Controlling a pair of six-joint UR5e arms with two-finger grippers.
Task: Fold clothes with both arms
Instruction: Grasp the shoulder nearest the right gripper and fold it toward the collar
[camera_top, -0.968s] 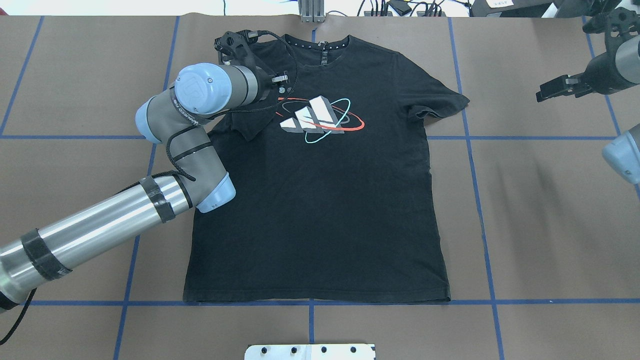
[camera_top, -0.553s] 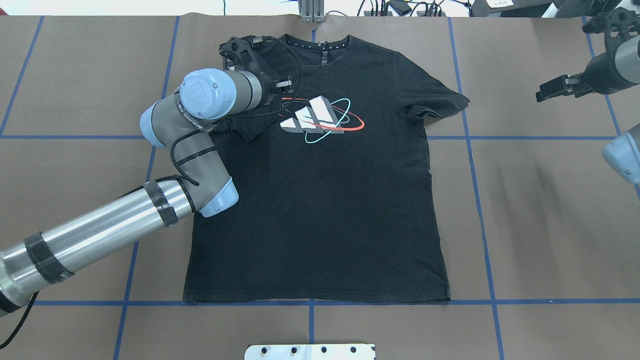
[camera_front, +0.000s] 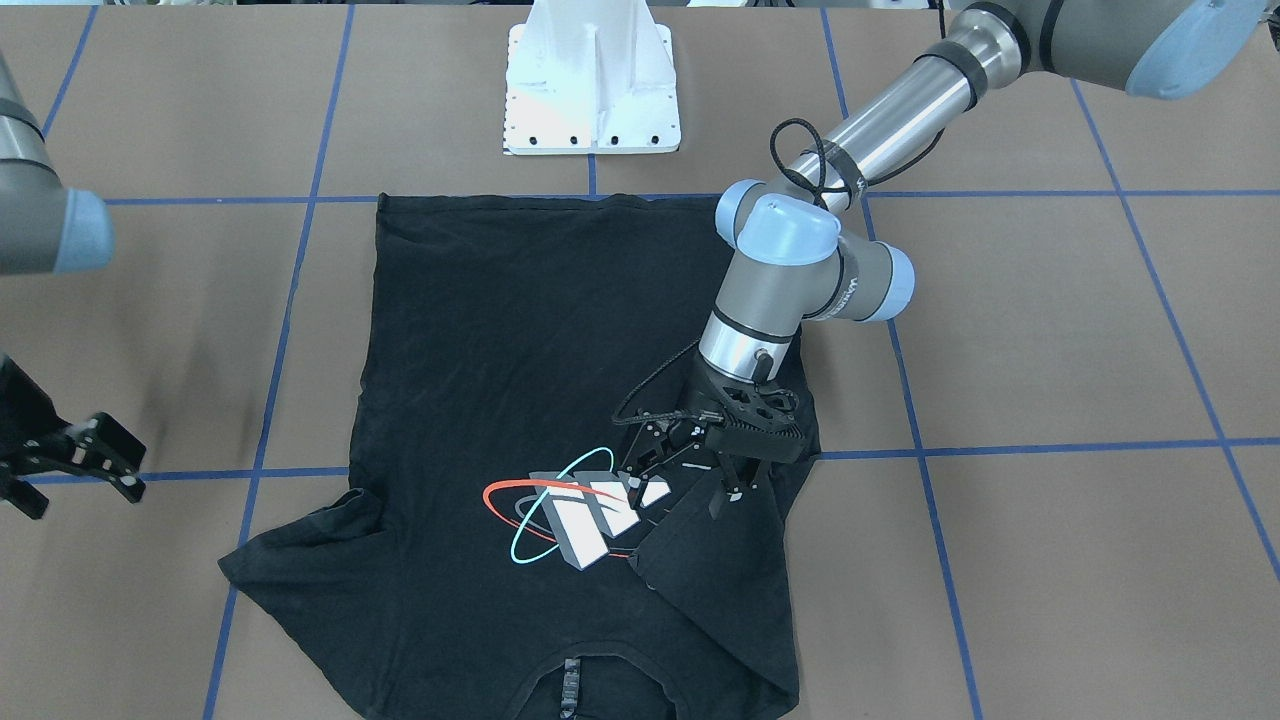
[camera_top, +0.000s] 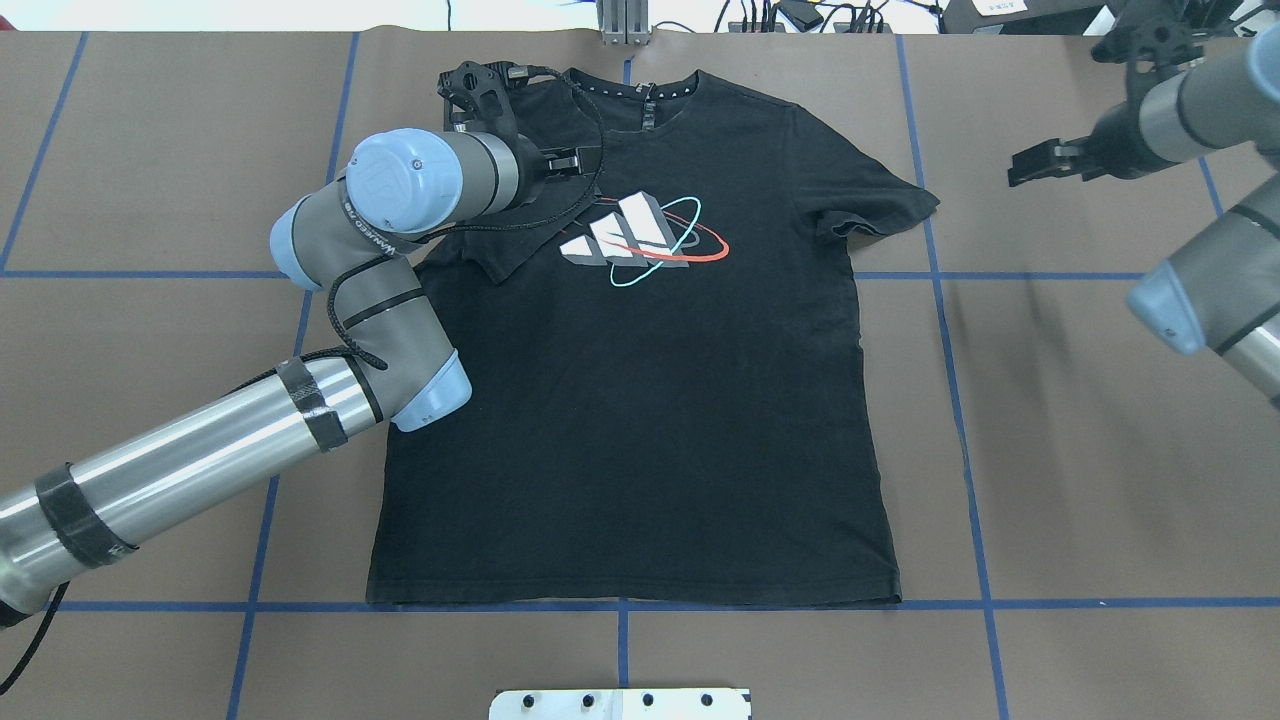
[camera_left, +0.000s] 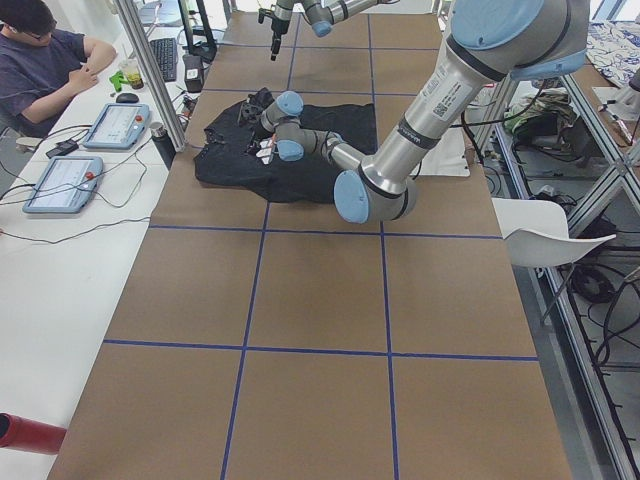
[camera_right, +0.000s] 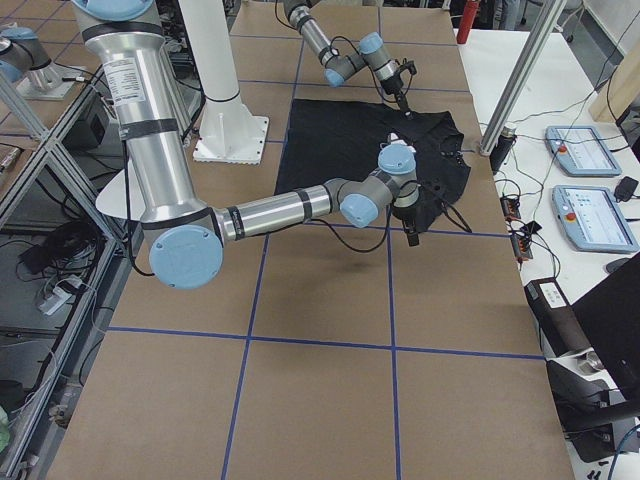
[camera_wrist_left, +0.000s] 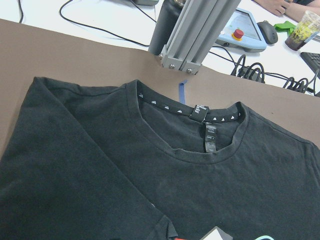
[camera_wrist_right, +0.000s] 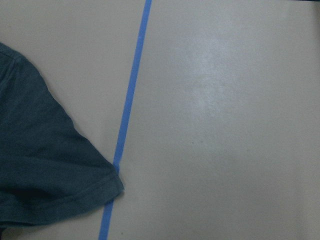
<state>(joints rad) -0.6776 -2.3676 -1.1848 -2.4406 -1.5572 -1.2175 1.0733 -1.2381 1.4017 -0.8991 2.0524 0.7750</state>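
T-shirt (camera_top: 640, 400) sleeve (camera_top: 880, 200) at 2 o'clock wants the spread right gripper (camera_top: 1035, 165) pinching its hem low and sweeping inward, mirroring the fold (camera_top: 505, 245) under the released left gripper (camera_front: 683, 490).

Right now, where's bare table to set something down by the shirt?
Bare table between the T-shirt and the right arm. Crowded: left arm and left gripper at the folded sleeve; right gripper by the other sleeve.

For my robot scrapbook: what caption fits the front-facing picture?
Left gripper open above a black T-shirt, one sleeve folded in; right gripper hovers aside.
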